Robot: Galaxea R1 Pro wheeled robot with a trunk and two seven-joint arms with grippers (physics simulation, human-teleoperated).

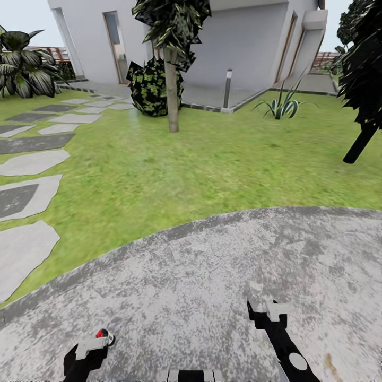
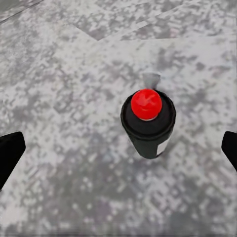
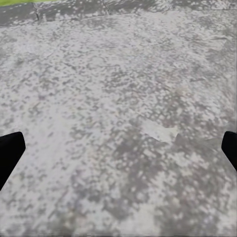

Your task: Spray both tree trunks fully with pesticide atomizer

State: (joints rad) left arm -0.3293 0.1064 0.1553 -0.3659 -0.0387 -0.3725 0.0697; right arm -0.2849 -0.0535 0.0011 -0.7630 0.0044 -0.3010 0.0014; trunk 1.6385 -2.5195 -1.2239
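Note:
The pesticide atomizer [image 2: 148, 123], a small black bottle with a red nozzle top and a white label, stands upright on the grey paved floor. Its red top [image 1: 100, 334] peeks out beside my left gripper [image 1: 93, 344] at the bottom left of the head view. In the left wrist view my left gripper [image 2: 118, 150] is open above the bottle, its fingers wide apart on either side and touching nothing. My right gripper [image 1: 268, 310] is open over bare paving, with its fingers [image 3: 10, 153] spread. One tree trunk [image 1: 172, 93], grey-brown under a dark canopy, rises from the lawn ahead.
Grass [image 1: 212, 154] begins past the curved edge of the paving. Grey stepping slabs [image 1: 32, 162] run along the left. A dark shrub [image 1: 151, 87] and a white house [image 1: 239, 37] stand behind the tree. A black tree with a leaning dark stem [image 1: 362, 142] is at the right.

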